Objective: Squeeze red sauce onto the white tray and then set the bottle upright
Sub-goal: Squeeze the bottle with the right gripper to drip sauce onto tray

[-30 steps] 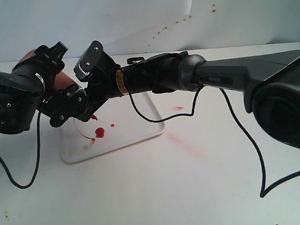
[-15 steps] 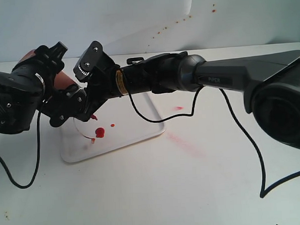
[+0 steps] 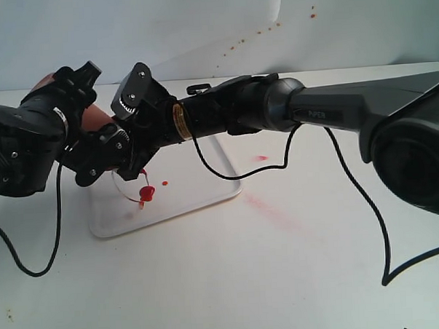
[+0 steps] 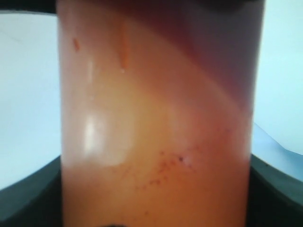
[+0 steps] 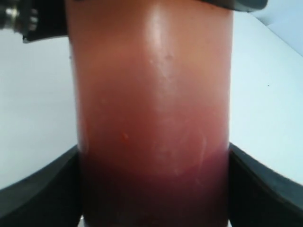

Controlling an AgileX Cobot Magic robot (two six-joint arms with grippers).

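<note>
Squeeze gently, I'd say, aiming at the left half of the white tray (image 3: 199, 194), where the red sauce (image 3: 146, 192) pools as a glossy blob under a thin thread. Above the tray's far-left edge the bottle (image 3: 95, 117) tilts, translucent orange-red, with the left tool (image 4: 156, 194) and right tool (image 5: 154, 189) both clamped on it.

Exterior view was bright, evenly lit and diffuse, with only faint soft shadows on the white table (image 3: 283, 278). Whites ran near clipping, so the flat white plastic tray (image 3: 206, 188) barely stood out from it. Both wrist views were badly out of focus. The translucent orange-red plastic squeeze bottle (image 4: 156, 123) filled each frame, blurred, with a broad soft glare patch on its wall.
</note>
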